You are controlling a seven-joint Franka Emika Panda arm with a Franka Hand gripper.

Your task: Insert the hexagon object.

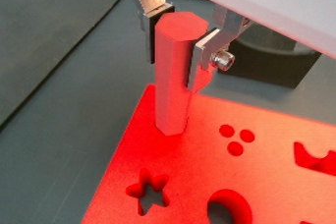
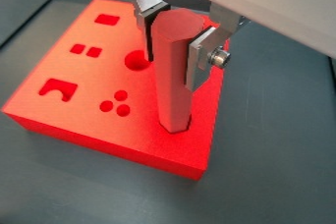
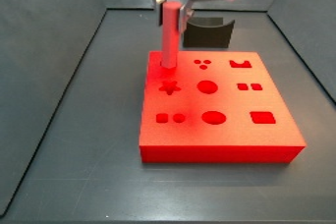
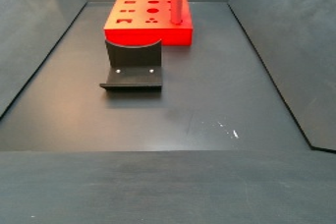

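**Rod upright at block corner**

Your gripper [image 2: 182,33] sits above the red block [image 2: 79,85], fingers clamped on the hexagon object [image 1: 174,76]. The rod stands upright, its lower end meeting the block's top near a corner, beside the star hole [image 1: 151,195].

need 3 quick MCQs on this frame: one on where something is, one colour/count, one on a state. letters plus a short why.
1. Where is the lower end of the hexagon object?
A. in a corner hole of the red block
B. on the dark floor
C. in the grey holder

2. What colour is the block with shaped holes?
A. blue
B. red
C. green

3. How does the tool stand?
A. open, away from the rod
B. shut on the hexagon object
C. out of view

Key: 1 A, both wrist views show the rod's foot in the block's corner, how deep is not clear. 2 B, bright red in both side views. 3 B, a silver finger presses each side of the upright rod, above the block.
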